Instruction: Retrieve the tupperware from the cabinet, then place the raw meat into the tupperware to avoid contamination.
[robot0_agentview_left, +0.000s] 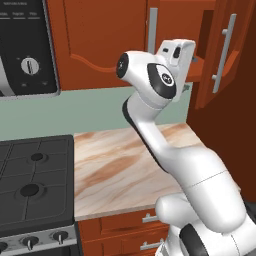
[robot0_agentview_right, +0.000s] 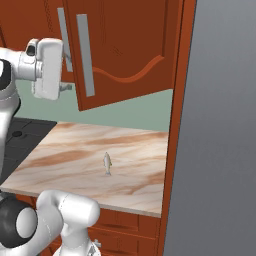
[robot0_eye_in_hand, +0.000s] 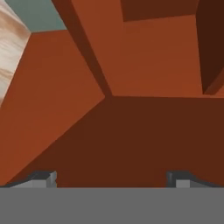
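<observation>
The red-brown cabinet (robot0_agentview_left: 105, 35) hangs above the counter, its right door (robot0_agentview_right: 130, 45) swung open with a long grey bar handle (robot0_agentview_right: 85, 55). My gripper (robot0_eye_in_hand: 111, 179) is raised to the cabinet's open side (robot0_agentview_left: 191, 73). Its jaws are open wide, the two dark fingertips (robot0_eye_in_hand: 43, 178) far apart with nothing between them, facing bare red-brown cabinet boards. The raw meat (robot0_agentview_right: 107, 164), a small silvery fish-shaped sliver, lies on the marble counter (robot0_agentview_right: 75, 155) well below the hand. The tupperware is out of view.
A black stove (robot0_agentview_left: 32, 185) adjoins the counter's left end, with a microwave (robot0_agentview_left: 25, 45) above it. A tall grey panel (robot0_agentview_right: 220, 125) closes off the right side. Drawers (robot0_agentview_left: 145, 220) sit under the counter edge. The open door's handle (robot0_agentview_left: 225, 52) juts out right of the hand.
</observation>
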